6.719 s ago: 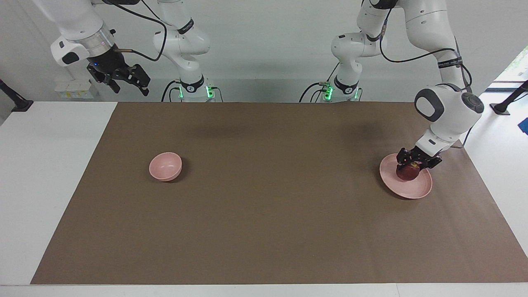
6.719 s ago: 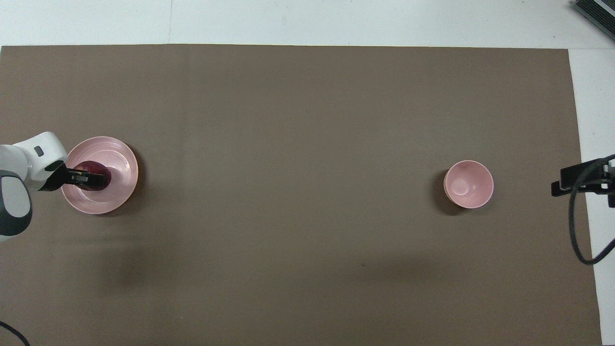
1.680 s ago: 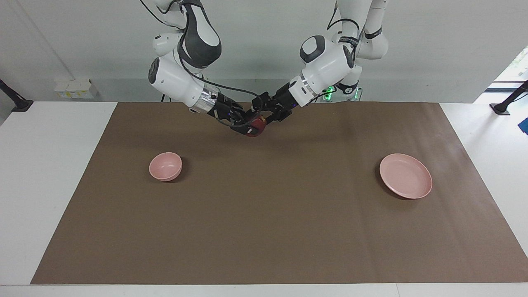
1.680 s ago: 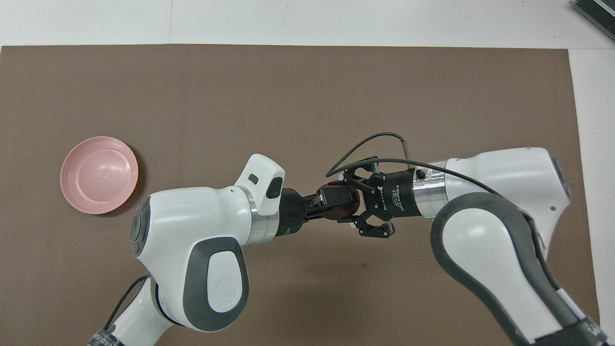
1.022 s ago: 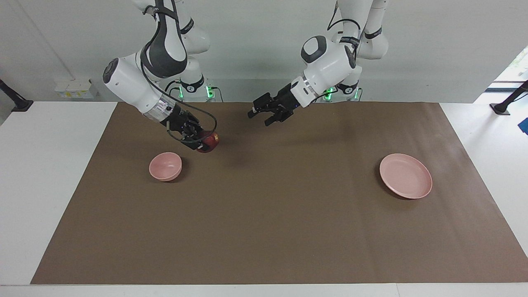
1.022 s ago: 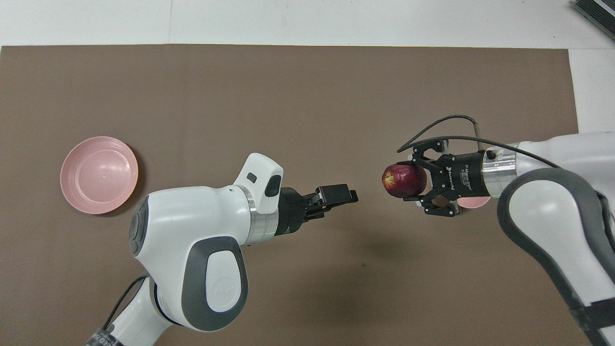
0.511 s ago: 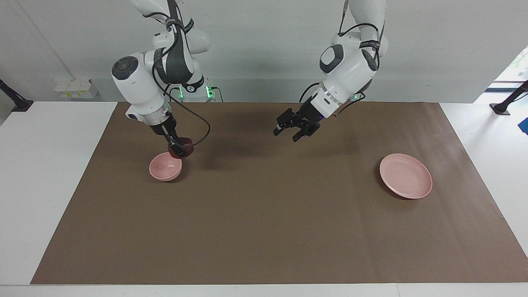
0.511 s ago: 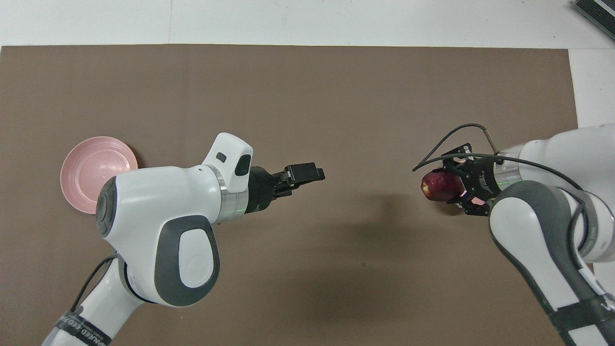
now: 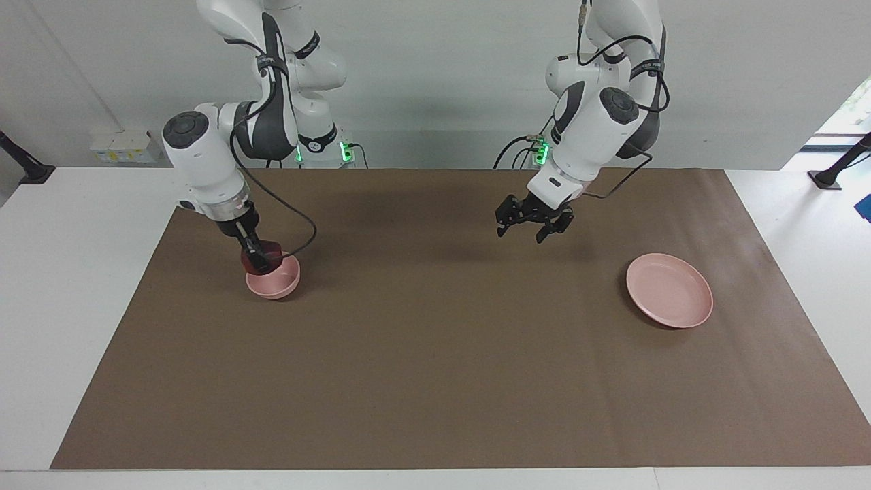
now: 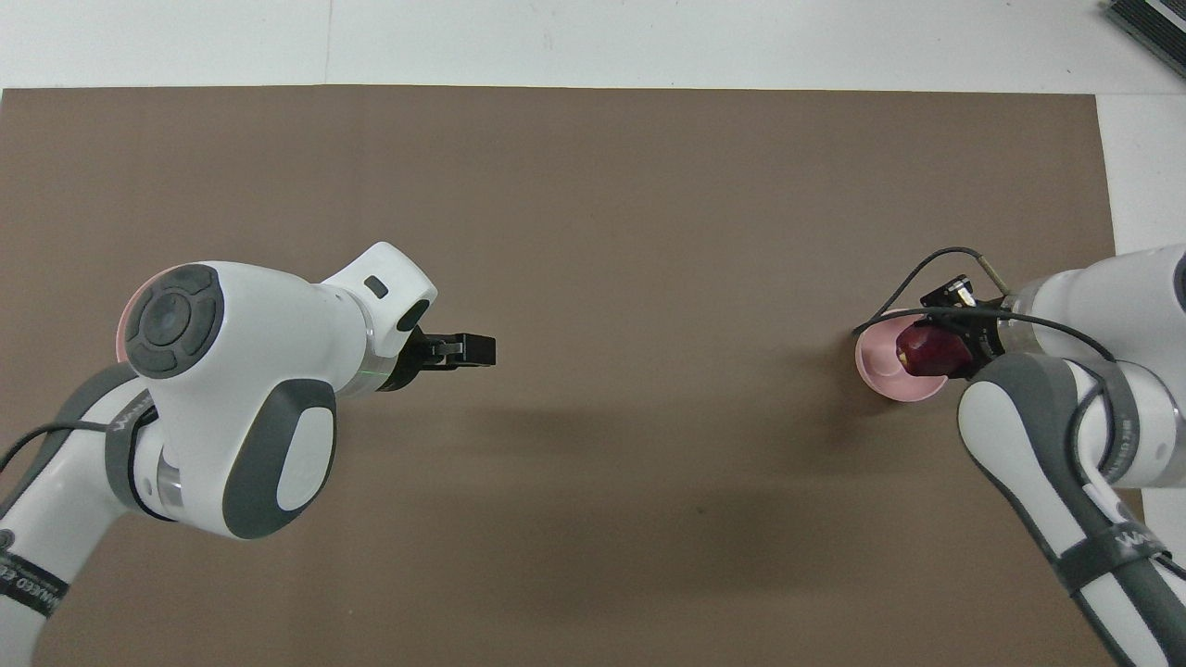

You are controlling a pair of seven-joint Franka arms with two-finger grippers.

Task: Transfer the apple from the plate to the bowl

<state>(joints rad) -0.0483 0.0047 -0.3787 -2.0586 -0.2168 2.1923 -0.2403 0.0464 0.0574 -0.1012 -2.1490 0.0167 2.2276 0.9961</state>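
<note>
Brown paper (image 9: 435, 354) covers the table. Right gripper (image 9: 262, 260) grips the apple (image 9: 267, 256) at the bowl (image 9: 275, 282) mouth. Left gripper (image 9: 533, 224), fingers spread and holding nothing, hangs over bare paper; plate (image 9: 670, 299) sits unoccupied.

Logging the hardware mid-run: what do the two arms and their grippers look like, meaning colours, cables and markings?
Both arms have glossy white rounded shells with dark grey joint caps and panels, plus black bands with white lettering too small to read. A silver ring joins each wrist to a black gripper: the left gripper and the right gripper. Loose black cables loop beside both wrists. Green lights glow at the arm bases.
</note>
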